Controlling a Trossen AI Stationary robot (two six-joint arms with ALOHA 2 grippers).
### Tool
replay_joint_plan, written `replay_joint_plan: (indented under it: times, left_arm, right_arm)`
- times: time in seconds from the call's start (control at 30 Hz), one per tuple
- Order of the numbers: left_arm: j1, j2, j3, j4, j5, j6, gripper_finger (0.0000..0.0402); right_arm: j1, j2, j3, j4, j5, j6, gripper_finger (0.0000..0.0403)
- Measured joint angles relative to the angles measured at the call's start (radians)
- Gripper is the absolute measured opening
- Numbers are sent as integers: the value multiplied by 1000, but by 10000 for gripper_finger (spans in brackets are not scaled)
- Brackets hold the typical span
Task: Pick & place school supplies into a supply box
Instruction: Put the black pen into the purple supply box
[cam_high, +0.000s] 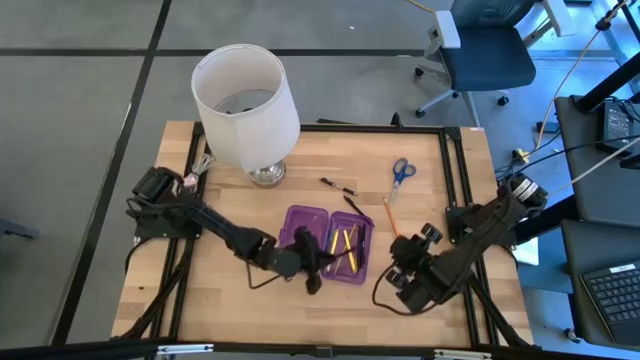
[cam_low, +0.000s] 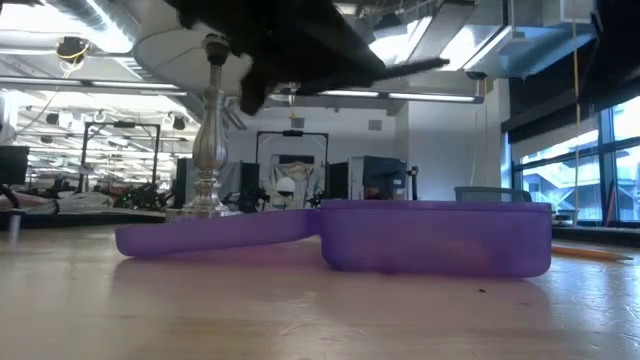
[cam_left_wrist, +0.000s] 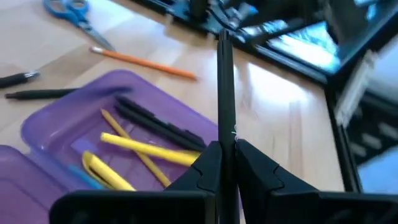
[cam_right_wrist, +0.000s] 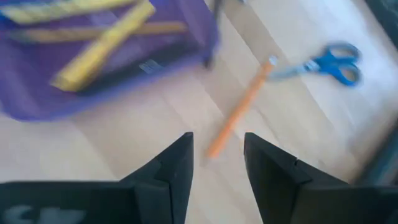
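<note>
The supply box, purple and translucent, lies open on the table; its tray holds yellow and black pens. My left gripper is above the box's near side, shut on a black pen. My right gripper hangs open to the right of the box, above bare wood, touching nothing. An orange pencil and blue-handled scissors lie flat on the table beyond it. Two more black pens lie behind the box. My left gripper pinches the black pen near one end between its two fingers. The pen runs on along the line of the fingers and sticks out past their tips. In the low view its free end is nearly level, lifted clear above the box.
A lamp with a white shade and a silver foot stands at the far left of the table. Black frame rails run along the table's sides. Bare wood lies near the front edge.
</note>
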Motion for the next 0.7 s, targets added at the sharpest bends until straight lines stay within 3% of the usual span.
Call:
replay_joint_plan:
  times: [0.3, 0.7]
  left_arm:
    - [94, 87, 1, 113, 7, -153, 25]
    - [114, 218, 1, 183, 8, -246, 26]
  right_arm:
    - [-6, -37, -133, -12, -30, 24, 145]
    - [-7, -75, -276, 28, -126, 109, 145]
